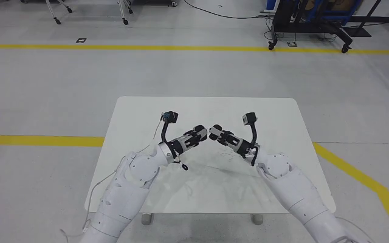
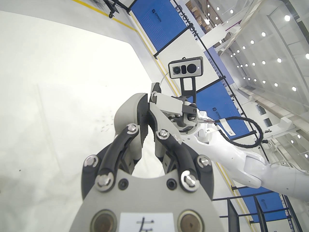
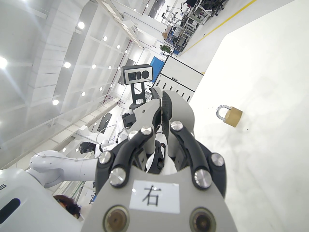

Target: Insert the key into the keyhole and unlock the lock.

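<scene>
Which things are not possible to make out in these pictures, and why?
- Key: it cannot be told whether either gripper holds it. The shut fingers of the left gripper and the right gripper would cover it in both wrist views.
- Keyhole of the padlock: right wrist view, not on the sides that face the camera.
- Shackle, locked or not: too small there.

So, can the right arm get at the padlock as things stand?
Probably yes. The padlock lies on the table beside the right gripper, with nothing between them, though its jaws are shut and would need opening first.
</scene>
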`<control>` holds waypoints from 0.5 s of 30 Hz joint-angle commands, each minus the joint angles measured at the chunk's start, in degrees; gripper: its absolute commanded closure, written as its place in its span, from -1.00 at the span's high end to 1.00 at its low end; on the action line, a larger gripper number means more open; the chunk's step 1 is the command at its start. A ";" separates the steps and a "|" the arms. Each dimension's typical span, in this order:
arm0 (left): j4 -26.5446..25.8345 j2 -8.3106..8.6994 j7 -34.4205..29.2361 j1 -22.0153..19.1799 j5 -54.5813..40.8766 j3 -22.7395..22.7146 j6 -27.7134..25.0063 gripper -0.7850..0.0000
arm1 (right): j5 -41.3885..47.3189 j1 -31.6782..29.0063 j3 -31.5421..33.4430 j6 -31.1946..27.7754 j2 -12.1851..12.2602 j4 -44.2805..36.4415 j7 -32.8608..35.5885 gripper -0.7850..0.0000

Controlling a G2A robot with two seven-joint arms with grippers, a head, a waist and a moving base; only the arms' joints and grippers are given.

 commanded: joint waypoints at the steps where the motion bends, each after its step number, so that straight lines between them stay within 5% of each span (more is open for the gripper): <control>1: -0.04 0.04 -0.03 0.04 0.01 0.04 -0.05 -1.00 | 0.01 -0.15 0.19 0.00 -0.03 -0.06 -0.06 -1.00; 8: -0.23 0.22 -1.26 0.03 -0.78 0.27 -0.73 -1.00 | 0.12 -0.70 1.11 -0.20 -0.12 -0.23 -0.30 -1.00; 11: -0.29 0.29 -1.80 -0.02 -1.23 0.41 -1.25 -0.72 | 0.43 -0.86 1.19 0.00 -0.22 -0.42 0.07 -1.00; 15: -0.30 0.40 -2.16 -0.05 -1.85 0.42 -1.75 -0.77 | 0.41 -0.82 1.23 0.38 -0.36 -0.47 0.44 -1.00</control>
